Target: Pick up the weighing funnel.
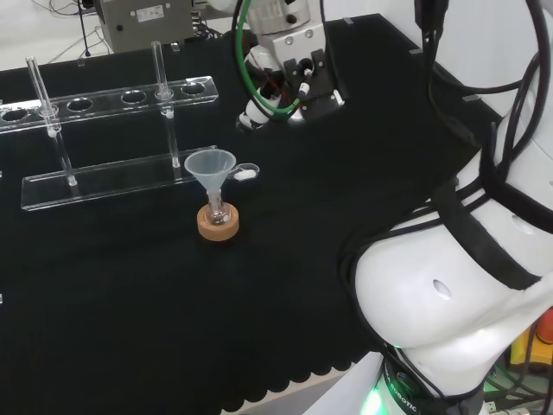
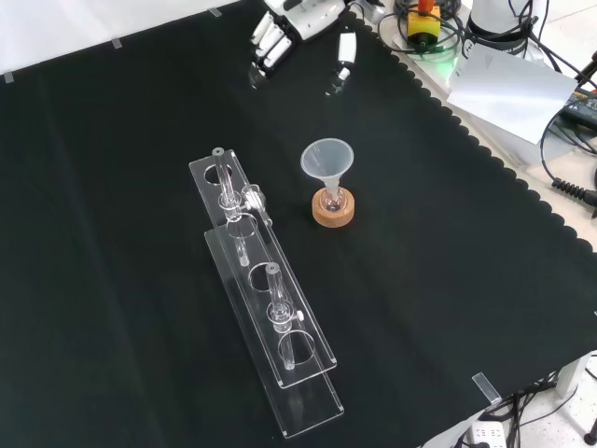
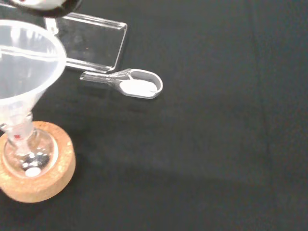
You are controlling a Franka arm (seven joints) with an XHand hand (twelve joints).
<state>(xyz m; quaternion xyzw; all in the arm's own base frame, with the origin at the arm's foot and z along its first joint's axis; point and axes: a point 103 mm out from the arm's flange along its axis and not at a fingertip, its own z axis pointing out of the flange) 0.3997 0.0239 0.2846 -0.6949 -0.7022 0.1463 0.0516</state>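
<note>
The weighing funnel [image 3: 137, 86], a small clear scoop with a short stem and white powder in its bowl, lies on the black cloth. It rests beside the end of the clear rack [image 3: 96, 43] and just behind the big funnel [image 3: 24, 62]. In the head view the weighing funnel [image 1: 244, 173] lies right of the funnel's mouth [image 1: 210, 164]. My hand [image 1: 289, 78] hovers well above and beyond it, fingers relaxed and holding nothing. In the front view the hand [image 2: 294, 23] is at the top edge, far from the weighing funnel [image 2: 254, 198].
The big funnel [image 2: 326, 159] stands in a small flask on a cork ring [image 2: 334, 212]. A long clear two-tier rack [image 2: 270, 308] holds two upright glass tubes [image 1: 39, 86]. The arm's white links [image 1: 449, 285] stand at the head view's right.
</note>
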